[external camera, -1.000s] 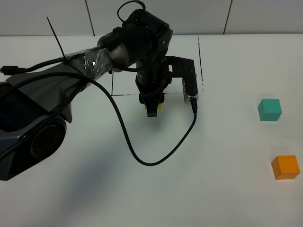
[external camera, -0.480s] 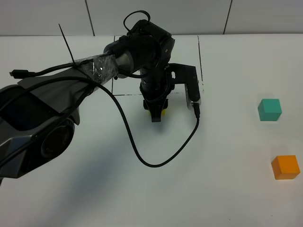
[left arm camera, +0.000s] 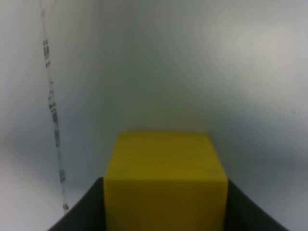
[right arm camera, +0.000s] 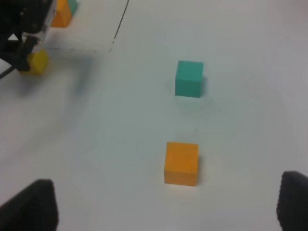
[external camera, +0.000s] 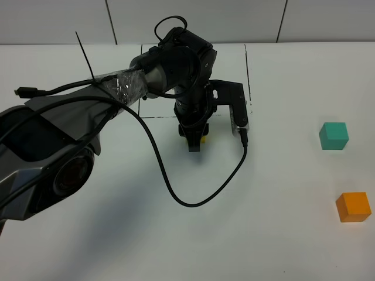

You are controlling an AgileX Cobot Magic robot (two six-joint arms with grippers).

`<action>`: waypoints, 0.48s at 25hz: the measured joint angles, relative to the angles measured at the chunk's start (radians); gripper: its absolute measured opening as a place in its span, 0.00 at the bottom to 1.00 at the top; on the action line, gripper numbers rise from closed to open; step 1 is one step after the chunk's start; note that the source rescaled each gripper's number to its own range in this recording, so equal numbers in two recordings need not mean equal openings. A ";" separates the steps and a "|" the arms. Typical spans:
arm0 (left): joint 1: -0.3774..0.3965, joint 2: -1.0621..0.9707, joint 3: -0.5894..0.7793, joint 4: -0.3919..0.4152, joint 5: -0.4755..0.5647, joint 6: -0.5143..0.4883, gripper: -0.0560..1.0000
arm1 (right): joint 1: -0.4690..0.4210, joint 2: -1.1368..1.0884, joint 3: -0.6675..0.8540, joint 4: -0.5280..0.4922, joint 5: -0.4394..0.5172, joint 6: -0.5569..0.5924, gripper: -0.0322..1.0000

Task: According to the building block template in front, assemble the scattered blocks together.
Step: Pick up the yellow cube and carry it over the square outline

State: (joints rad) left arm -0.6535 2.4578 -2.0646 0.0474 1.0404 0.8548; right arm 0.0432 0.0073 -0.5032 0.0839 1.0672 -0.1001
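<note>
left end effector grips yellow cube, seemingly resting on table.

Yellow cube clamped; teal, orange lie apart.

- small matte yellow cube: 1
- small matte teal cube: 1
- small matte orange cube: 1
- sum of the three above, all single and loose: 3
- joined block cluster, at the edge of the right wrist view: 1. Only 2 of its cubes can be counted (one orange, one teal); the frame cuts off the rest, and the arm hides it in the high view.
- black jointed robot arm in the high view: 1
- black cable looping over the surface: 1
- plain white surface: 1
- thin black marked lines on the surface: count not firm, arm covers part
</note>
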 joint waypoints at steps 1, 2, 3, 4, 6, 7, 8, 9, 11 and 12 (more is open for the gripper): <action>0.000 0.002 -0.002 0.000 0.002 0.000 0.06 | 0.000 0.000 0.000 0.000 0.000 0.000 0.84; 0.000 0.006 -0.006 0.000 0.006 0.000 0.06 | 0.000 0.000 0.000 0.000 0.000 0.000 0.84; 0.000 0.008 -0.007 0.000 0.008 0.000 0.06 | 0.000 0.000 0.000 0.000 0.000 0.000 0.83; 0.000 0.009 -0.008 0.000 0.009 0.000 0.06 | 0.000 0.000 0.000 0.000 0.000 0.000 0.83; 0.000 0.013 -0.011 0.000 0.012 0.000 0.06 | 0.000 0.000 0.000 0.000 0.000 0.000 0.83; 0.000 0.014 -0.012 0.001 0.013 0.000 0.06 | 0.000 0.000 0.000 0.000 0.000 0.000 0.83; 0.000 0.015 -0.013 0.001 0.013 0.000 0.06 | 0.000 0.000 0.000 0.000 0.000 0.000 0.83; 0.000 0.016 -0.016 0.002 0.013 0.000 0.06 | 0.000 0.000 0.000 0.000 0.000 0.000 0.83; 0.000 0.016 -0.016 0.002 0.013 0.000 0.06 | 0.000 0.000 0.000 0.000 0.000 0.000 0.83; 0.000 0.016 -0.016 0.002 0.013 0.000 0.06 | 0.000 0.000 0.000 0.000 0.000 0.000 0.83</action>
State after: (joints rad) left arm -0.6535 2.4735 -2.0802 0.0495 1.0531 0.8548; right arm 0.0432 0.0073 -0.5032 0.0839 1.0672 -0.1001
